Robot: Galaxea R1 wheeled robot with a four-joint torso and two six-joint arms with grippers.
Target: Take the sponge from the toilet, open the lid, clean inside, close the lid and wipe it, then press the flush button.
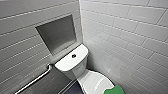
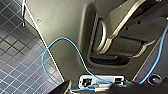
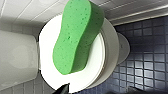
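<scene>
Right wrist view, grip not discernible: green sponge (image 3: 77, 37) close over the shut white lid (image 3: 47, 75), bowl (image 3: 111, 45) under it covered, tank (image 3: 17, 60) beyond, dark tiled floor (image 3: 145, 62) alongside; in head view, sponge at the lid's front edge.

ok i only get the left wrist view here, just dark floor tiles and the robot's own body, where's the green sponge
Observer: The bright green, peanut-shaped foam sponge lies on top of the white oval plastic lid.
Operator: and is that lid up or down
Observer: Down. It is closed flat over the bowl of the white glossy ceramic toilet.
</scene>
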